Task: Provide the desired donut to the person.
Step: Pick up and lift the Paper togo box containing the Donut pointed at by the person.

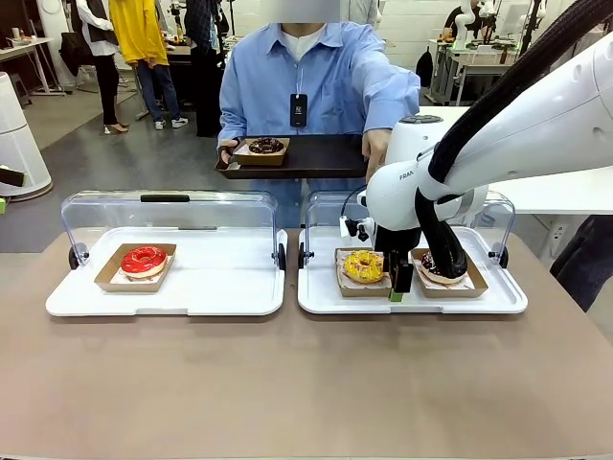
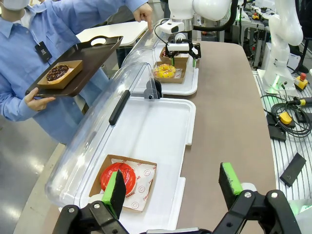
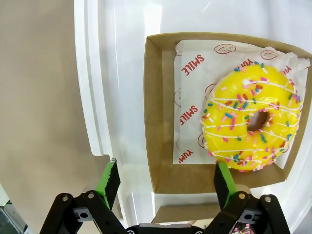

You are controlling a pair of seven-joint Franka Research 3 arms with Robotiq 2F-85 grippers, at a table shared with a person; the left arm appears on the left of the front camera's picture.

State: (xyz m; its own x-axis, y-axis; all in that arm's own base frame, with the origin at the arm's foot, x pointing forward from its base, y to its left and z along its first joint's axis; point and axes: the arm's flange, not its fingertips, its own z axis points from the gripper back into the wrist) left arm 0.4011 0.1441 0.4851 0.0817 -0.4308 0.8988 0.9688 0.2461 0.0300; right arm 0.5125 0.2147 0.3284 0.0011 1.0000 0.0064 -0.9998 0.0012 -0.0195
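Donut [image 3: 251, 124]: yellow, in its box [image 3: 163, 112], ten o'clock from right gripper [image 3: 165, 173].
right gripper: wide open, empty, astride the box wall.
left gripper [image 2: 173, 187]: open, empty.
box wall: pinch cardboard only, perhaps lowering first; spare icing.

Front faces person [image 1: 302, 86], wrists overlook yellow donut [image 3: 251, 119]

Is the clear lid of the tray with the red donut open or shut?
Open. The clear lid stands swung up behind the white tray, and the red donut lies uncovered on it.
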